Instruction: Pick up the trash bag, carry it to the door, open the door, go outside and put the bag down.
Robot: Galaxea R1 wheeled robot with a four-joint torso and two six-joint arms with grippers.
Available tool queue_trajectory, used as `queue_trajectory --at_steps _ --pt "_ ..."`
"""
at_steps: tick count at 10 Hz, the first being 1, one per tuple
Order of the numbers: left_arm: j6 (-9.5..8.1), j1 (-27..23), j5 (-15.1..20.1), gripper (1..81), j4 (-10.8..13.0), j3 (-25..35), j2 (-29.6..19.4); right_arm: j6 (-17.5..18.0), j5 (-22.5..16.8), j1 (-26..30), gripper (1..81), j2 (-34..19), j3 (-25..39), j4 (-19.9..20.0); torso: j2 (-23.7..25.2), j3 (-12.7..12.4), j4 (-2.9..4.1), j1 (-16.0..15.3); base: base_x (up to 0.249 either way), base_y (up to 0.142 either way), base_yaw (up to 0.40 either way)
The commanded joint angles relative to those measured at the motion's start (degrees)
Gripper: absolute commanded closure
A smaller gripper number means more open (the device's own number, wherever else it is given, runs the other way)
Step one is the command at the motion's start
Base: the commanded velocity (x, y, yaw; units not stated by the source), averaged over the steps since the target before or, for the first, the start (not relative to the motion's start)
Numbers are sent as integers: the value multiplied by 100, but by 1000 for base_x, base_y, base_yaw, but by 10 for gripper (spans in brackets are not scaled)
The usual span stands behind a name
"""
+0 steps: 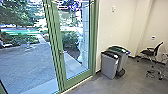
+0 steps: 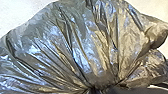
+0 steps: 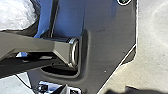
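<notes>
"Pinching what w/ L tool (image 2: 96, 90)?"

"Trash bag (image 2: 82, 45), by gathered neck, prob. to avoid spills."

"And w/ R tool?"

"Can't tell. Note bins (image 1: 109, 65) by wall (image 1: 117, 22), prob. for clear way to door (image 1: 77, 78)."

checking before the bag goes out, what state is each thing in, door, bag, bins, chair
Glass door: looks closed
Trash bag: puffed out, its plastic gathered into creases at a tight neck
Front bin: upright on the floor
Green-lidded bin: upright, just behind the front one
Office chair: upright, nobody sitting in it
</notes>
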State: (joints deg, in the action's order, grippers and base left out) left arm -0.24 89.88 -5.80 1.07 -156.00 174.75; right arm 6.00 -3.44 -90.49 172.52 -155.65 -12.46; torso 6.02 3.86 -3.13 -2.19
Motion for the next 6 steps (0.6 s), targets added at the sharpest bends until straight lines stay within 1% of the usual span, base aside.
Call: queue_trajectory --at_steps 1,6 --pt "24 -256 299 811 60 52 16 -2 -271 193 10 -5 -17 -2 0 0 0 0 149 0 0" --pt "24 -265 317 811 60 43 -28 -2 -245 96 10 74 -35 -2 0 0 0 0 149 0 0"
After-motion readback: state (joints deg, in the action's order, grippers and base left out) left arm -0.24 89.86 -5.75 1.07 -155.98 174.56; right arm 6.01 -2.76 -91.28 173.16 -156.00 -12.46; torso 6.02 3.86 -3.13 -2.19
